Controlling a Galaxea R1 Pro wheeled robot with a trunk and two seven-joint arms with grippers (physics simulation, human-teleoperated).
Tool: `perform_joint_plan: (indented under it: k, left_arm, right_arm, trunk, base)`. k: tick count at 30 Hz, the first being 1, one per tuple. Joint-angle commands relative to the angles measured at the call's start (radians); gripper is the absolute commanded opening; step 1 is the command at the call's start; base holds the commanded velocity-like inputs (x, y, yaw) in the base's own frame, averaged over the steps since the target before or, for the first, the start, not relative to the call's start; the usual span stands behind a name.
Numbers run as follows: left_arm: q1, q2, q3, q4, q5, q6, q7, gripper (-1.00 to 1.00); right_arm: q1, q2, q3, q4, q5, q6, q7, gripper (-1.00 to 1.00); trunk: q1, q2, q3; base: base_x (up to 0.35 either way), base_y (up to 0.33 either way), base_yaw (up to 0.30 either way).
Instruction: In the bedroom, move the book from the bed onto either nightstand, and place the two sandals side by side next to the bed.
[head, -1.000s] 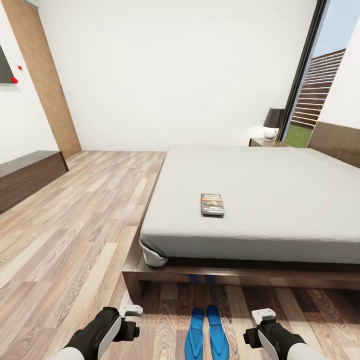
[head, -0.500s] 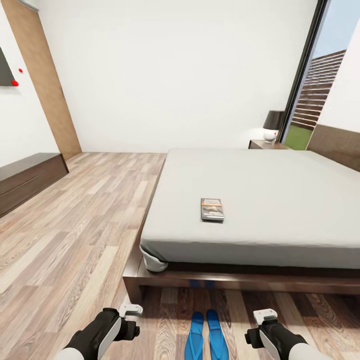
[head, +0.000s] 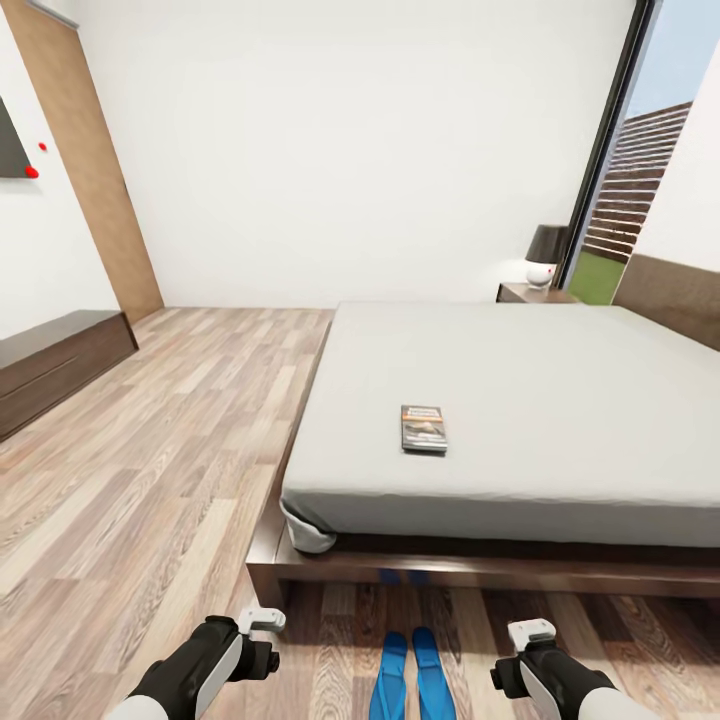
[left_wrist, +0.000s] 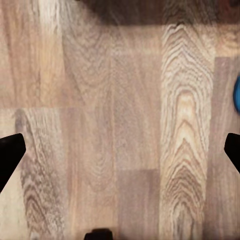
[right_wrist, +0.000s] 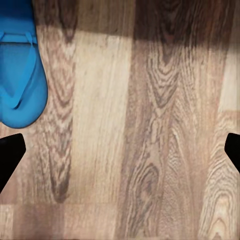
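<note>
Book (head: 424, 428) on bed (head: 560, 400); 2 sandals (head: 412, 675) on floor (head: 150, 480).

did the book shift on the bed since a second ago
No. The book keeps its place relative to the near edge of the bed; the whole head view shifted slightly, so the camera moved, not the book.

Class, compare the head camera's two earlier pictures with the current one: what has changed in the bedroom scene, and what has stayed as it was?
The whole view has slid down the frame, so the camera moved, likely backing off; no object did. The book lies on the bed as before, the sandals remain paired on the floor, and the left hand and right hand hold nothing.
</note>
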Motion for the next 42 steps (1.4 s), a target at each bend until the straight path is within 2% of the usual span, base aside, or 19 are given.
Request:
perform_joint_plan:
  k: [1,42]
  left_arm:
    - [0.000,0.001,-0.005,-0.002,0.008,0.004,0.005,1.00]
    - [0.000,-0.001,-0.005,-0.002,0.008,-0.024,0.003,1.00]
  right_arm:
    - [0.000,0.000,0.008,-0.002,0.000,0.007,-0.002,1.00]
    - [0.003,0.005,0.011,-0.004,0.002,0.004,-0.001,1.00]
  trunk:
    - [-0.004,0.007,0.002]
    - [-0.161,0.294,0.131]
  base:
    - [0.000,0.000,0.000]
    - [0.000,0.000,0.000]
